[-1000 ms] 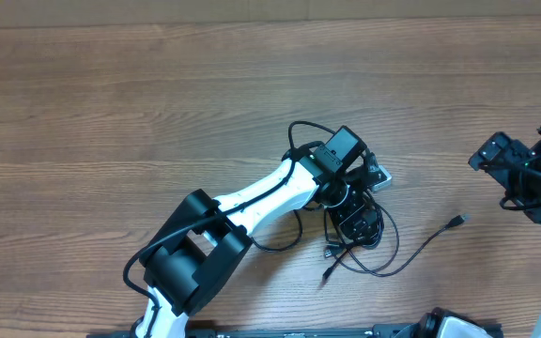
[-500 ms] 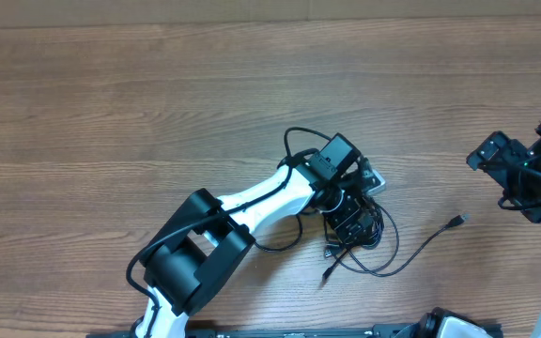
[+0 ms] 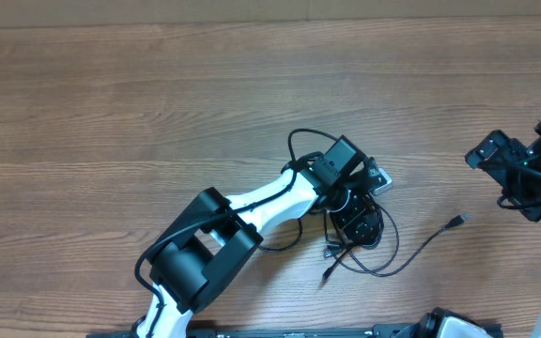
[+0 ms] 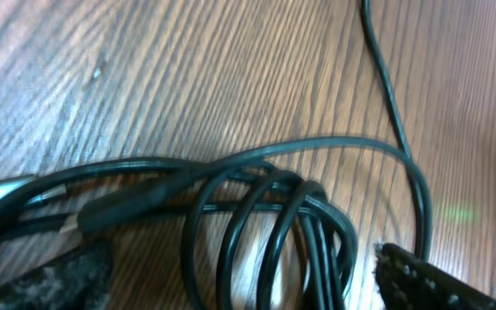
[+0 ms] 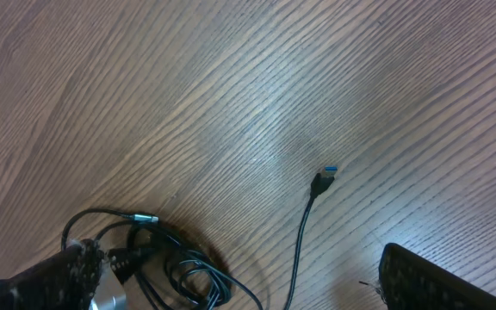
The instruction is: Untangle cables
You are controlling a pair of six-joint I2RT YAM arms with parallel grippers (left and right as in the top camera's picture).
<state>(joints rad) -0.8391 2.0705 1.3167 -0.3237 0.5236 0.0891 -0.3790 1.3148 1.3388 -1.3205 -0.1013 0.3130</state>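
The cables (image 3: 374, 246) are thin black cords in a tangled bundle at the table's middle. One loose end with a small plug (image 3: 456, 221) trails off to the right. My left gripper (image 3: 355, 212) is low over the bundle. In the left wrist view its fingers (image 4: 239, 280) are spread wide, with several cable loops (image 4: 257, 207) lying between them, not clamped. My right gripper (image 3: 513, 180) is open and empty at the far right, apart from the cables. The right wrist view shows its fingers (image 5: 239, 280) apart, the blue-tipped plug (image 5: 325, 176) and the bundle (image 5: 179, 267).
A silver part of my left gripper shows at the bundle's upper right edge. A silver-tipped plug (image 5: 141, 220) sticks out of the bundle in the right wrist view. The wooden table (image 3: 111, 113) stretches bare to the left and back.
My left arm has shifted slightly, its wrist moving a little left and then back over the bundle. The cables and the right arm have not visibly moved.
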